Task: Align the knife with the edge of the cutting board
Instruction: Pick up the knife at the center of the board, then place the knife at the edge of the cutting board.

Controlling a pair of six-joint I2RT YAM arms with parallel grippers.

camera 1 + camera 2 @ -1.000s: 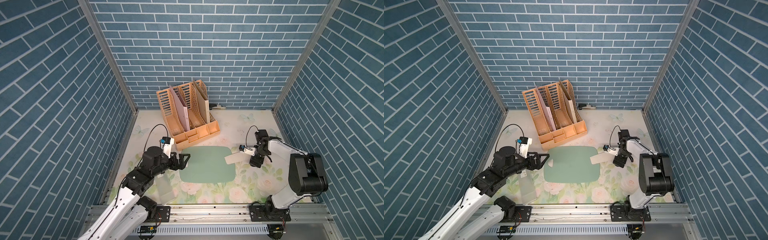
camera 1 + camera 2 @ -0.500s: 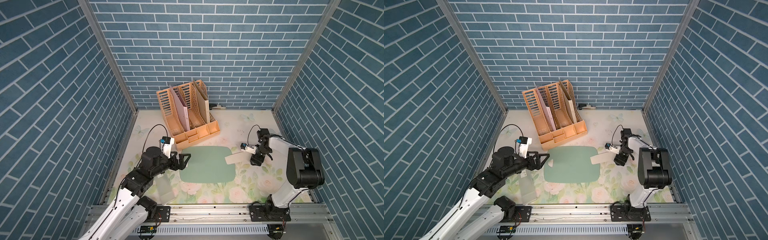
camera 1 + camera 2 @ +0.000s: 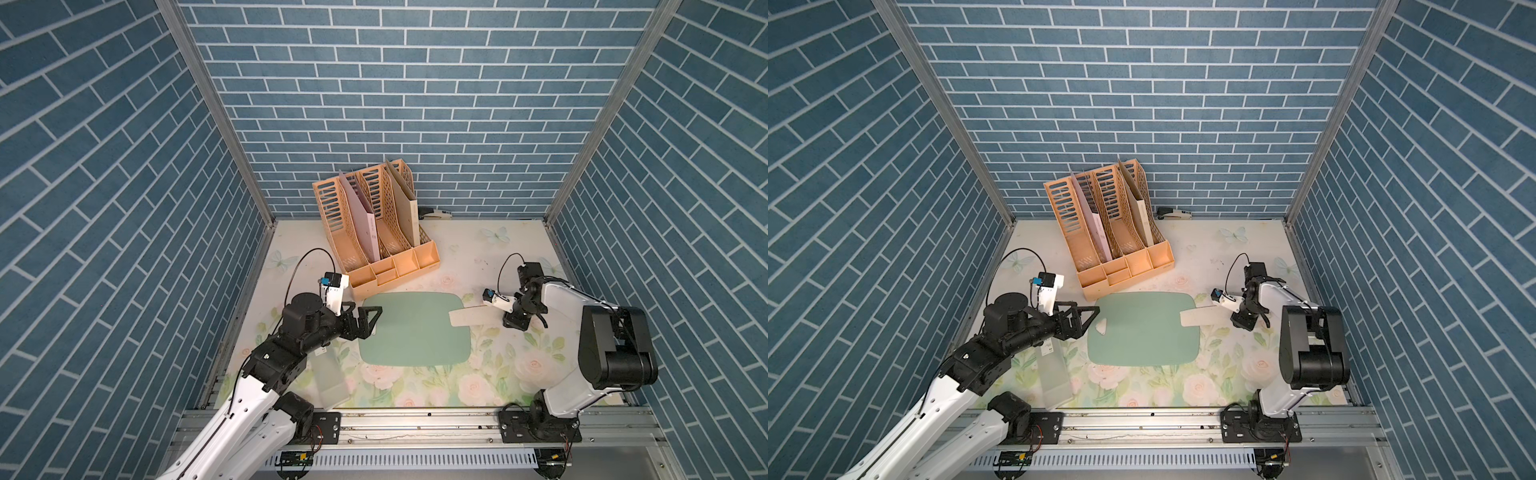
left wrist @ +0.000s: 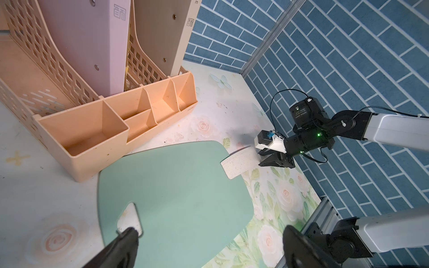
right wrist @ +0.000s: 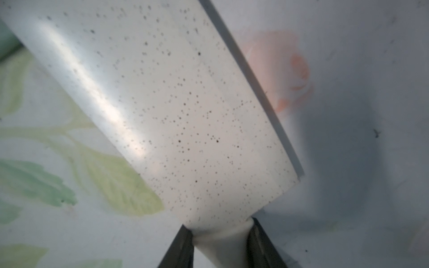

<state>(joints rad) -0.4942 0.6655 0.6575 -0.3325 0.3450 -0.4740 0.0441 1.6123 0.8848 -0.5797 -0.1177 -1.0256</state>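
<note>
The pale mint-green cutting board (image 3: pixel 415 336) (image 3: pixel 1142 336) (image 4: pixel 176 192) lies flat mid-table. The knife (image 3: pixel 467 318) (image 3: pixel 1196 316) (image 4: pixel 238 163), a speckled cream cleaver, lies slanted across the board's right short edge near its far corner, its blade tip over the board. In the right wrist view the blade (image 5: pixel 174 111) runs slantwise across part of the frame. My right gripper (image 3: pixel 509 320) (image 3: pixel 1238 318) (image 5: pixel 221 234) is shut on the knife's handle, both fingers pressed against it. My left gripper (image 3: pixel 365 320) (image 3: pixel 1088 322) (image 4: pixel 209 234) stands open over the board's left short edge, by its triangular hole.
An orange file rack (image 3: pixel 374 237) (image 3: pixel 1108 237) (image 4: pixel 92 120) with folders stands just behind the board. A translucent box (image 3: pixel 330 374) (image 3: pixel 1054 374) lies at the front left under my left arm. A stapler (image 3: pixel 434 214) sits by the back wall.
My right gripper's fingers have closed in on the knife's handle. The right arm's elbow has swung a little. The knife has turned slightly; the board and the left arm have stayed put.
</note>
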